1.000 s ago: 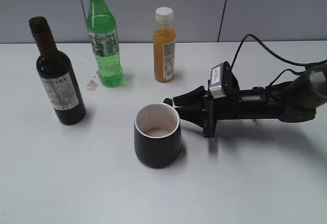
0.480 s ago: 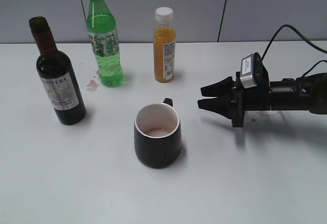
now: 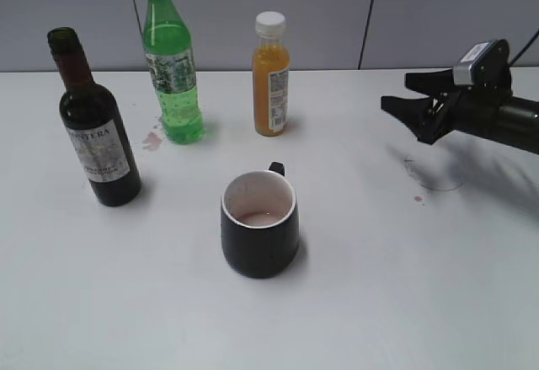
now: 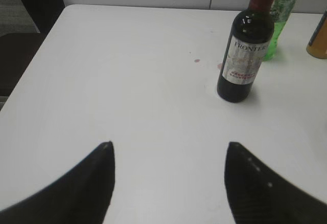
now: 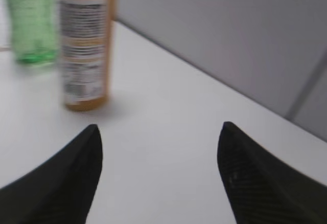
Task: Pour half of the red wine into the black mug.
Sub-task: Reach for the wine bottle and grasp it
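The dark green wine bottle with a white label stands uncapped at the left of the table; it also shows in the left wrist view, far ahead and right of my open, empty left gripper. The black mug with a white inside stands mid-table, handle to the back, with a thin pinkish film at its bottom. My right gripper is open and empty at the far right, raised above the table, well away from the mug. The left gripper is out of the exterior view.
A bright green plastic bottle and a small orange juice bottle stand at the back; both show in the right wrist view, the orange one nearest. Small red stains mark the table near the green bottle.
My right gripper has drawn back from beside the mug's handle to the far right and risen, opening wider. The mug and bottles have not moved.
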Action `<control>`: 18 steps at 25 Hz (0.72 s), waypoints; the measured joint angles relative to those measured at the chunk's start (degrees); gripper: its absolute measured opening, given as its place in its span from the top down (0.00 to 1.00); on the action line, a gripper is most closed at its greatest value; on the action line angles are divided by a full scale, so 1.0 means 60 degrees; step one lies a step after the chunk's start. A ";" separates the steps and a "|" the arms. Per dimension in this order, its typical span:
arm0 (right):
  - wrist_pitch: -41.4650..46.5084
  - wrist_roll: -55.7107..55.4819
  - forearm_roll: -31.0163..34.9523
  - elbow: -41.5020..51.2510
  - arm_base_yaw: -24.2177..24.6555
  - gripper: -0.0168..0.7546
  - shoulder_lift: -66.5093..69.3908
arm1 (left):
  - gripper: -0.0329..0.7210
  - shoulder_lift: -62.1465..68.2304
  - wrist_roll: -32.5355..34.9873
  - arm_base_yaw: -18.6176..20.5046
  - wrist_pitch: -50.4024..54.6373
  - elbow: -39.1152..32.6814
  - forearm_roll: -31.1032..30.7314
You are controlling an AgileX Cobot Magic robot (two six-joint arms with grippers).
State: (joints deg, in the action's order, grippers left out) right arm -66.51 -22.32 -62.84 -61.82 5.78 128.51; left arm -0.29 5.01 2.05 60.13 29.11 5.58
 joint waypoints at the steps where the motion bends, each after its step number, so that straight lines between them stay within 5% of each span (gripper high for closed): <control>1: 0.0472 0.0179 0.0783 0.0000 0.0019 0.28 -0.0050 | 0.31 0.0000 0.0000 0.0000 0.0000 0.0000 0.0000; 3: 0.1391 0.0595 0.2644 0.0000 0.0030 0.27 -0.0116 | 0.32 0.0000 0.0000 0.0000 0.0000 0.0000 0.0000; 6: 0.2637 0.0916 0.3931 -0.0165 0.0060 0.18 -0.0243 | 0.32 0.0000 0.0000 0.0000 0.0000 0.0000 0.0000; 18: 1.0460 -0.1802 0.4911 -0.1722 0.0027 0.12 -0.2420 | 0.37 0.0000 0.0000 0.0000 0.0000 0.0000 0.0000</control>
State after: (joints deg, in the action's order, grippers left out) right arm -3.75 -33.13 -33.37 -72.15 5.94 113.99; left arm -0.29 5.01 2.05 60.13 29.11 5.58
